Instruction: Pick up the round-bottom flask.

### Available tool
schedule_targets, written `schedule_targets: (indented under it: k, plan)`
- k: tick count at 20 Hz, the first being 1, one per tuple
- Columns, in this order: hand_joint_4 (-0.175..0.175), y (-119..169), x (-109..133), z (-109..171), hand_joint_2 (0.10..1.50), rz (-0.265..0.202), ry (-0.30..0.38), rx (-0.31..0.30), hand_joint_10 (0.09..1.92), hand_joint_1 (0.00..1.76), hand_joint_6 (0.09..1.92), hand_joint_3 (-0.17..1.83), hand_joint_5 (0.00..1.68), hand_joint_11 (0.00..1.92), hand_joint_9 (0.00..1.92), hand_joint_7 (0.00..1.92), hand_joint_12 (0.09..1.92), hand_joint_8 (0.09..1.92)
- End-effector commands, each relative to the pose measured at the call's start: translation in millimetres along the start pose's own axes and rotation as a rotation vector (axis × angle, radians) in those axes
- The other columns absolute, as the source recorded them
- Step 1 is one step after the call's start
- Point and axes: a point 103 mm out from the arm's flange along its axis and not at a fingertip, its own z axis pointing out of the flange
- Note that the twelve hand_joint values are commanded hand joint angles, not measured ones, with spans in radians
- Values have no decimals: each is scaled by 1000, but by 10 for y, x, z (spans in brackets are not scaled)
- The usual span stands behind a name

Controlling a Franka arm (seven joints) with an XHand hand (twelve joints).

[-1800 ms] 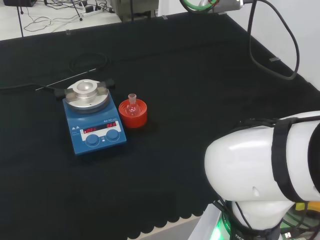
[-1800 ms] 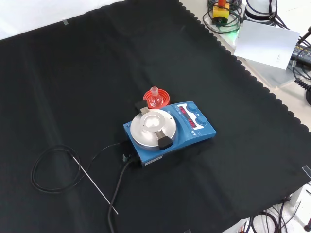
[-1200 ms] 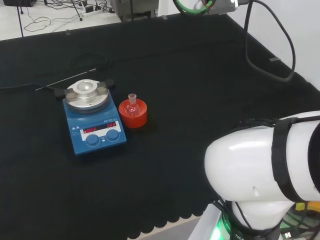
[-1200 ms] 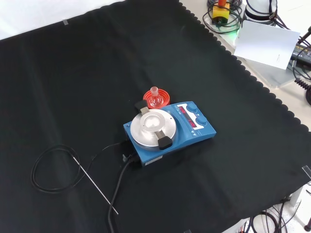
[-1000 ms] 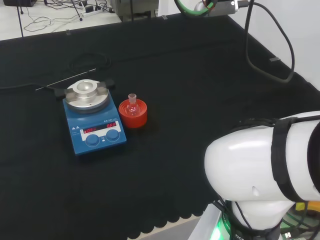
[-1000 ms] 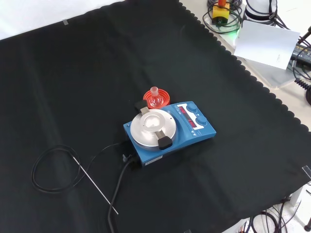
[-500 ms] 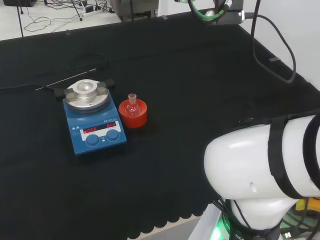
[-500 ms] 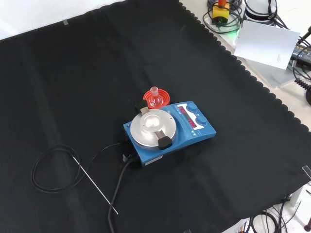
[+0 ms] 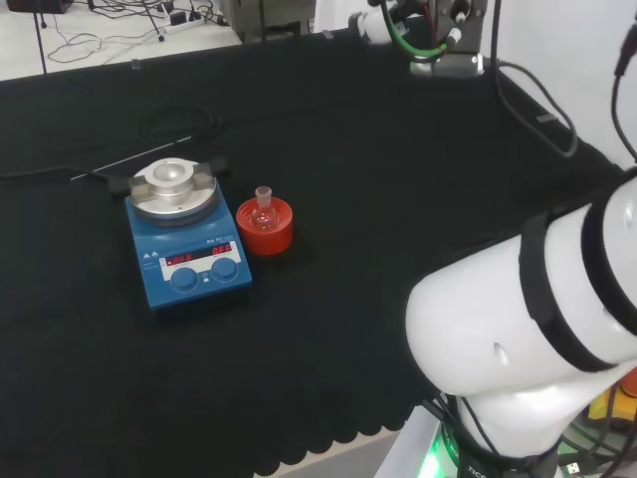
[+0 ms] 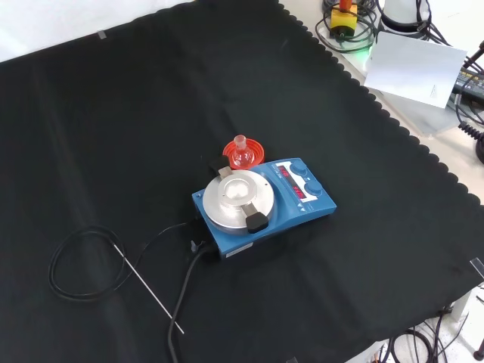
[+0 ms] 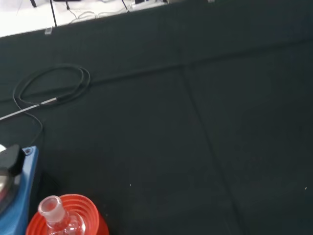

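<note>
Black cloth (image 10: pixel 113 113) under flask (image 10: pixel 240 153)

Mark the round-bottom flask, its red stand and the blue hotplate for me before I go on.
round-bottom flask (image 9: pixel 263 206), head view, on its clear bulb.
red stand (image 9: pixel 271 237), head view, on its front wall.
blue hotplate (image 10: pixel 316 204), front view, on the blue panel beside the knobs.

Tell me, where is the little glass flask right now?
The flask sits upright in its red ring stand, near the middle of the black cloth. In the head view it is just right of the blue hotplate.
</note>
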Motion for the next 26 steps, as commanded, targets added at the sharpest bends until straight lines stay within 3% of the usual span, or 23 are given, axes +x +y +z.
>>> schedule_targets:
  k: [1,7,14,26]
  plan:
    - [-31,486,-292,713,1048,4,82,18,729,569,156,196,494,16,370,227,1431,675]
    - [-31,496,-167,1108,962,-43,91,50,726,690,149,194,509,24,392,238,1430,683]
    - [-31,441,156,1472,766,-108,97,86,697,763,107,485,549,48,456,294,1429,690]
    - [-28,464,596,1932,685,-156,92,145,698,834,121,533,593,62,491,329,1427,704]
